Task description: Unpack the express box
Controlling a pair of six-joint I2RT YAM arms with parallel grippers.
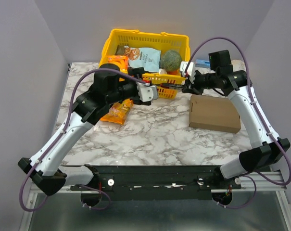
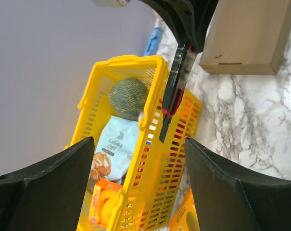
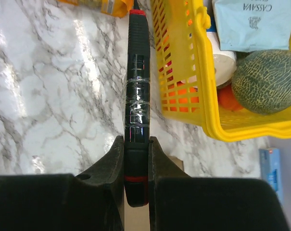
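Clamping a black hand tool with red trim point(image 3: 136, 96), probably a box cutter, the right gripper point(image 3: 136, 142) has its jaws fully closed on the rear of the handle. The tool's long axis runs left-right along the near wall of the yellow basket point(image 1: 147, 33), outside it, with the free end pointing left toward the left gripper point(image 1: 152, 92). The left gripper's jaws stand wide apart and hold nothing. It hovers just beside the free end of the tool.

The express box point(image 1: 215, 114) lies flat on the marble table point(image 1: 150, 134), on the right side. It sits directly nearward of the right gripper, with its far edge almost under it. Its long axis runs left-right, turned slightly. The lid appears closed, so unpacking is judged not yet begun. The right arm is clearly the nearer arm; the left gripper is well apart from the box. The next move is a handover of the tool to the left gripper.

Basket contents:
- a light-blue snack bag point(image 1: 144, 58), centre;
- a green netted melon point(image 1: 172, 59), right end;
- an orange pack point(image 1: 117, 62), left end;
- a white item by the near wall, not identifiable.

An orange snack packet point(image 1: 117, 111) lies on the table near the left end of the basket, under the left arm.
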